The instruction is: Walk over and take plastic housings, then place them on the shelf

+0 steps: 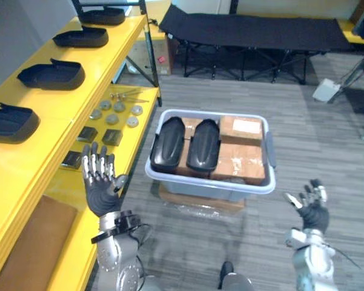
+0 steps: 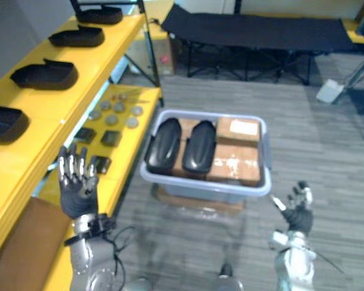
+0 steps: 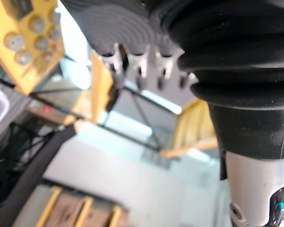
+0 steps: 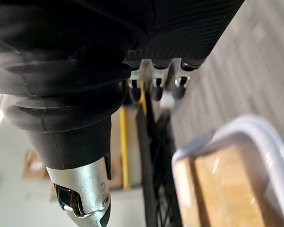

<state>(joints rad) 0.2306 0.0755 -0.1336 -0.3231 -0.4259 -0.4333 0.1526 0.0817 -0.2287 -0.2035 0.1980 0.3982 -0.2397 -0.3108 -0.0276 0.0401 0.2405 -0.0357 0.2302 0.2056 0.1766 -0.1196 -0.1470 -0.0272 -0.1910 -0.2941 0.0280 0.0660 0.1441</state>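
A: Housings [image 1: 204, 144]?
B: Two, black, side by side in the left half of the bin [image 1: 212, 184], touching boxes [image 1: 241, 151] on the right. Four more in a row along the top of the shelf [image 1: 79, 106].
A: Left hand [image 1: 100, 179]?
B: Raised by the lower shelf level, near dark blocks [image 1: 112, 137]. Fingers straight and spread, holding nothing.
A: Right hand [image 1: 312, 206]?
B: Raised right of the bin, apart from it. Fingers loosely spread, empty.
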